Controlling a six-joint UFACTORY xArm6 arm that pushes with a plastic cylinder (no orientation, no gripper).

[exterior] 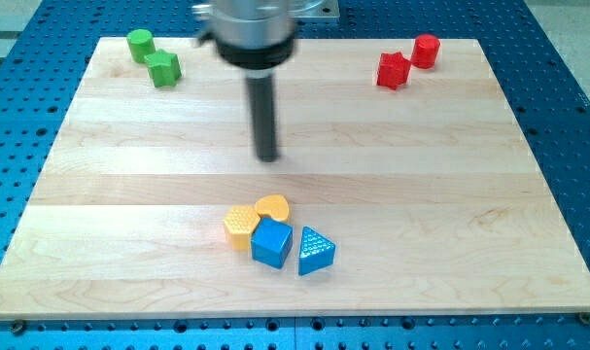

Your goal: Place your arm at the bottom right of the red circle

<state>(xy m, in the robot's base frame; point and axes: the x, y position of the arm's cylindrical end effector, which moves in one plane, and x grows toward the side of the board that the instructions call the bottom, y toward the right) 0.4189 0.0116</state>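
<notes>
The red circle [427, 50] is a short red cylinder near the view's top right corner of the wooden board [450, 194]. A red star-shaped block [394, 71] touches it on its lower left. My tip [267, 157] is the lower end of the dark rod, standing near the board's middle, far to the left of and below the red circle. It touches no block.
A green cylinder [140, 44] and a green star-like block [164, 69] sit at the view's top left. Below my tip lies a cluster: yellow hexagon [240, 225], yellow heart [273, 206], blue cube [271, 242], blue triangle [315, 251]. A blue perforated table surrounds the board.
</notes>
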